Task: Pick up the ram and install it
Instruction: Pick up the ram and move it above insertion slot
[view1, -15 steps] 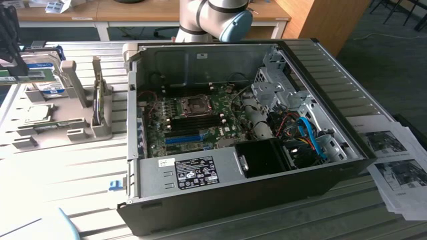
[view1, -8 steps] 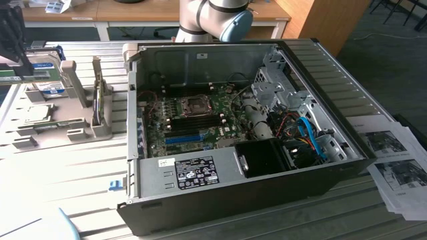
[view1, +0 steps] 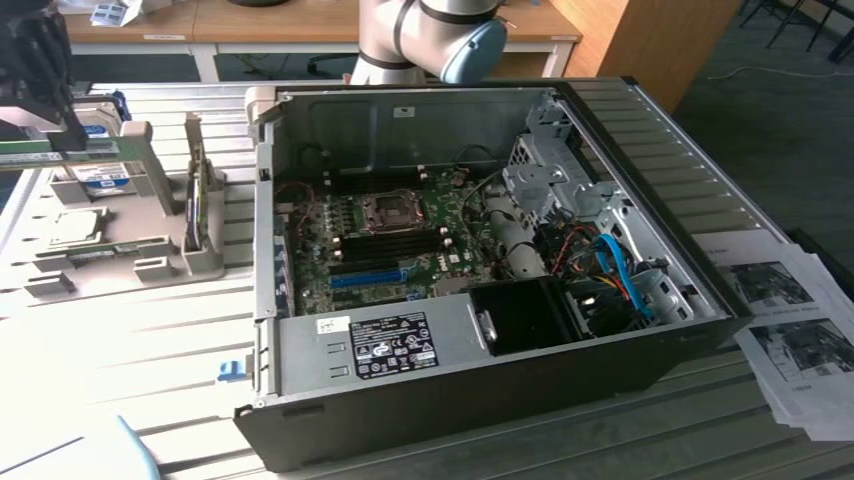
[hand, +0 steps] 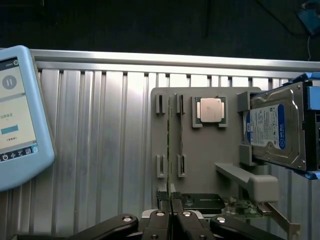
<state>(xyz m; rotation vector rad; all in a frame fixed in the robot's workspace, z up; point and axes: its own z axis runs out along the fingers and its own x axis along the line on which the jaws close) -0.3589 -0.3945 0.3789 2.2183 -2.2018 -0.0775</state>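
Gripper (hand: 171, 206) sat nearest the wrist camera, its two dark fingers drawn together and clamped on the ram (view1: 27, 156), a thin green stick seen edge-on between them. In the exterior view the gripper hung at the far left, with the ram held level under it, above the grey holder (view1: 160, 262). The holder sat on the slatted metal table (hand: 100, 130), to the exterior view's left of the open computer case (view1: 667, 140).

On the holder:
- a second green stick (view1: 198, 212) stood on edge at the near side in the exterior view
- a square processor chip (hand: 210, 110) lay flat
- a hard drive (hand: 276, 127) with a blue-white label was propped up

The motherboard (view1: 400, 225) lay flat inside the case, with a blue slot (view1: 367, 277) on its near part. Printed sheets (view1: 794, 330) lay to the exterior view's right of the case. A light-blue touchscreen device (hand: 20, 115) rested on the table, well apart from the holder.
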